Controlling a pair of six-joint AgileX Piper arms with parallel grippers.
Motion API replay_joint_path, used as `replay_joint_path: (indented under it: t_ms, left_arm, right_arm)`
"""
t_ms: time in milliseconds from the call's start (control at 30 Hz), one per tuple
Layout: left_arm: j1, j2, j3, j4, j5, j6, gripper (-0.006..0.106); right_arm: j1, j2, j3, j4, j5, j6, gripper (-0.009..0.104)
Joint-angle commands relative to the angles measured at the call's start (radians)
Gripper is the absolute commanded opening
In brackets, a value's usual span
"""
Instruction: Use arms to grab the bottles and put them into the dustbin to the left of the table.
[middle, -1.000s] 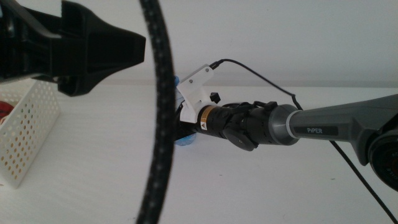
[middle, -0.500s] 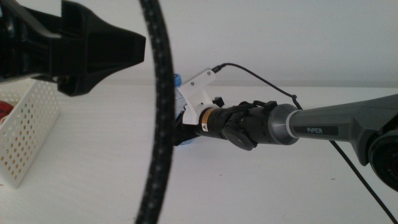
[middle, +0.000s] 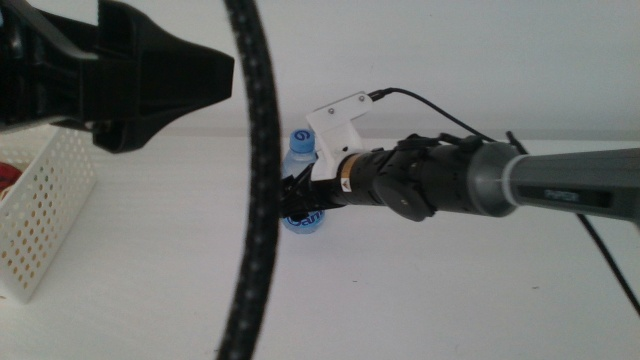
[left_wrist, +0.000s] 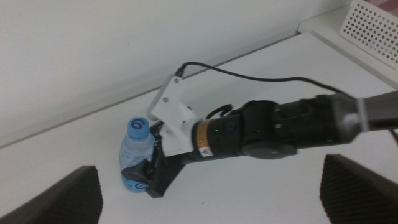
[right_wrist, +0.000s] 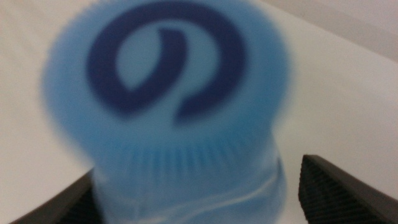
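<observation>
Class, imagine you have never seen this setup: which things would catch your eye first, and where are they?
First, the clear plastic water bottle with a blue cap standing near the table's middle, with the right arm's black gripper open around its body. Next, the left arm's black gripper looming large at the upper left of the middle view, jaws apart, with a thick black cable hanging before it. Below it stands the white perforated plastic dustbin.
</observation>
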Motion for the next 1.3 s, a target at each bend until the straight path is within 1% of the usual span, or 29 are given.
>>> replay_joint_path:
  t_ms: [0, 67, 267, 367, 500, 533, 633, 700, 800, 1100, 1167, 1267]
  left_arm:
    - [-0.009, -0.003, 0.004, -0.005, -0.021, -0.007, 0.094]
    - [-0.009, -0.003, 0.004, -0.005, -0.021, -0.007, 0.094]
    - [-0.009, -0.003, 0.004, -0.005, -0.021, -0.007, 0.094]
    - [-0.009, -0.003, 0.004, -0.005, -0.021, -0.007, 0.094]
    - [-0.009, -0.003, 0.004, -0.005, -0.021, -0.007, 0.094]
    - [-0.009, -0.003, 0.004, -0.005, -0.021, -0.007, 0.094]
    - [-0.009, -0.003, 0.004, -0.005, -0.021, -0.007, 0.094]
    - [-0.009, -0.003, 0.004, -0.005, -0.021, -0.007, 0.094]
    - [-0.009, -0.003, 0.004, -0.005, -0.021, -0.007, 0.094]
    - [-0.009, -0.003, 0.004, -0.005, -0.021, -0.007, 0.094]
    - [-0.009, -0.003, 0.004, -0.005, -0.021, -0.007, 0.094]
    - [-0.009, -0.003, 0.004, -0.005, -0.021, -0.007, 0.094]
  right_arm:
    - [0.005, -0.055, 0.044, 0.023, 0.01, 0.006, 0.077]
    - [0.005, -0.094, 0.085, 0.038, 0.015, 0.006, 0.077]
    - [0.005, -0.248, 0.233, 0.049, 0.027, 0.006, 0.077]
    - [0.007, -0.341, 0.28, 0.073, 0.088, 0.006, 0.077]
    - [0.007, -0.466, 0.287, 0.123, 0.296, -0.025, 0.077]
    - [0.007, -0.498, 0.287, 0.149, 0.338, -0.052, 0.077]
    - [0.007, -0.584, 0.287, 0.237, 0.423, -0.153, 0.077]
    - [0.007, -0.643, 0.287, 0.278, 0.466, -0.191, 0.077]
    - [0.007, -0.713, 0.278, 0.314, 0.559, -0.216, 0.077]
    - [0.007, -0.904, 0.223, 0.314, 0.746, -0.225, 0.077]
    - [0.007, -0.942, 0.203, 0.314, 0.77, -0.225, 0.077]
    - [0.007, -0.997, 0.174, 0.297, 0.787, -0.225, 0.077]
